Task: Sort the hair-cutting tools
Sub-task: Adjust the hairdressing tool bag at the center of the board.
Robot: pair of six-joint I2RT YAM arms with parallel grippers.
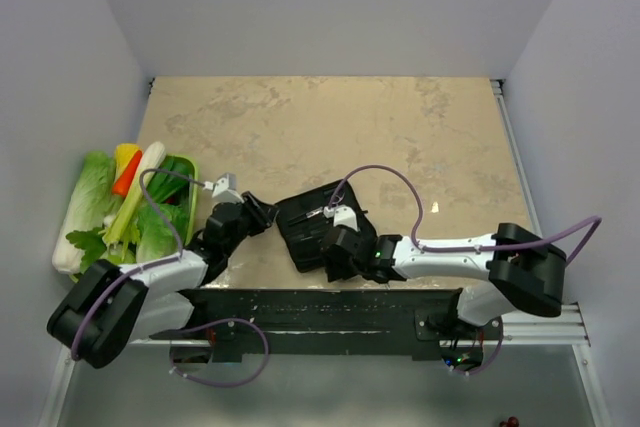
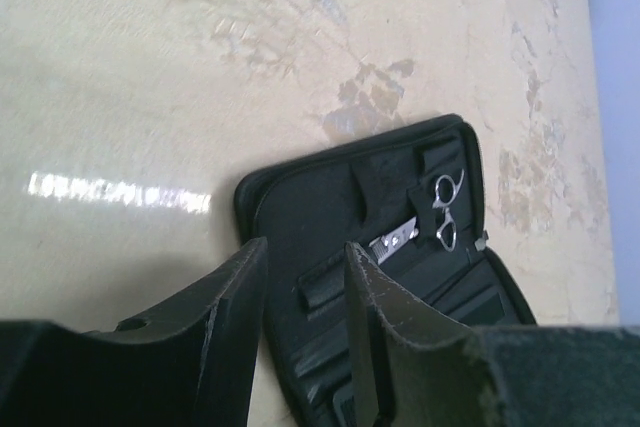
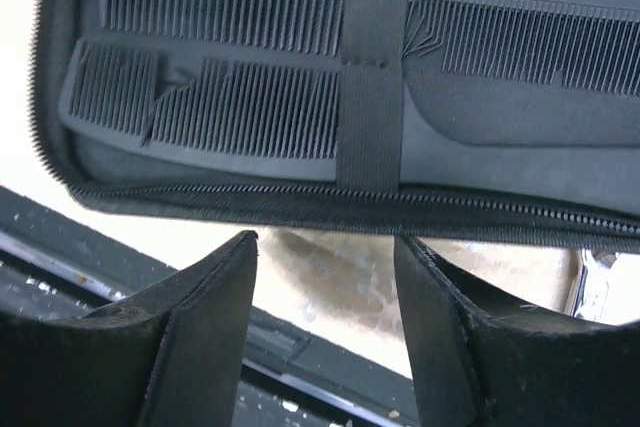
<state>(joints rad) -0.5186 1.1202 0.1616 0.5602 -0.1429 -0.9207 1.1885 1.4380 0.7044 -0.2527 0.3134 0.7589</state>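
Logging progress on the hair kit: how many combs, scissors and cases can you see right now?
Black combs: 2
Silver scissors: 1 pair visible
Black case: 1, open, holding them
Total: 4

Beige mottled desk, grey walls around. Black fabric case lies open and flat near 6 o'clock, a zipper round its rim and an elastic strap across one half. At 9 o'clock, a green tray amid piled vegetables: pale cabbage, carrot, yellow pepper, white stalk, leafy greens.
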